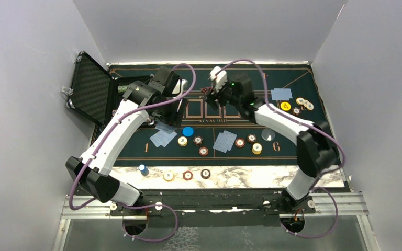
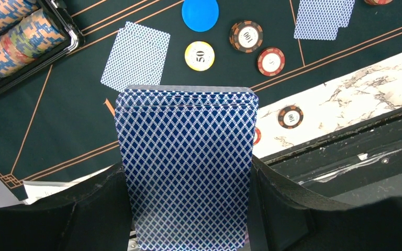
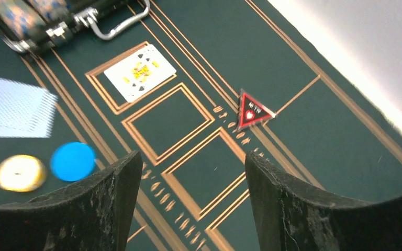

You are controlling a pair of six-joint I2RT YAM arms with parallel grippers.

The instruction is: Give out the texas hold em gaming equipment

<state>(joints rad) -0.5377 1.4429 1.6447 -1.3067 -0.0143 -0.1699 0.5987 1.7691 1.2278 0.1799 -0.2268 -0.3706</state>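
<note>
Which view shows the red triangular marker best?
Right wrist: the red triangular marker lies unobstructed on the felt mat, its outline and white emblem clear. Top external shows only a tiny red speck. Left wrist does not show it.

walls: plain white panels (image 1: pixel 199 26) | table: marble-patterned top (image 1: pixel 251 179) | light: bright, even

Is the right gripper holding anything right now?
No, the right gripper is open, and only the green felt mat shows in the gap.
</note>
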